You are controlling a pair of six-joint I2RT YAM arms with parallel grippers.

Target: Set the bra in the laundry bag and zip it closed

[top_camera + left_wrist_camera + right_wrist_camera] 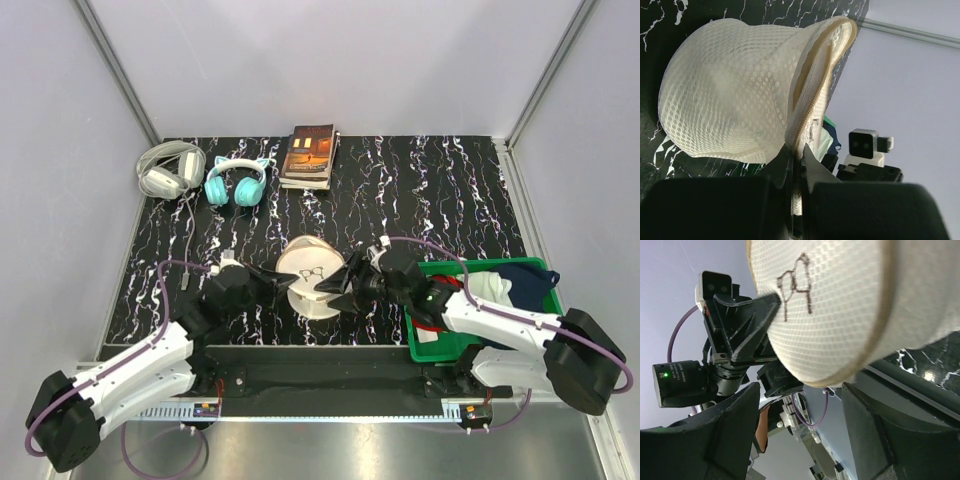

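The laundry bag (310, 275) stands upright mid-table, a round cream mesh shell whose flat face (810, 315) bears a small black drawing. My left gripper (799, 165) is shut on the bag's zip rim (810, 85), pinching it from the left side (285, 280). On the bag's right side my right gripper (345, 282) is open. Its dark fingers (735, 430) stand wide apart just below the bag's tan rim (840, 380), with nothing between them. The bra does not show in any view.
A green bin (480, 264) at the right holds a pale cloth and a dark blue cloth (525, 280). At the back lie white-grey headphones (168, 168), teal cat-ear headphones (236, 182) and a dark book (311, 155). Grey walls enclose the table.
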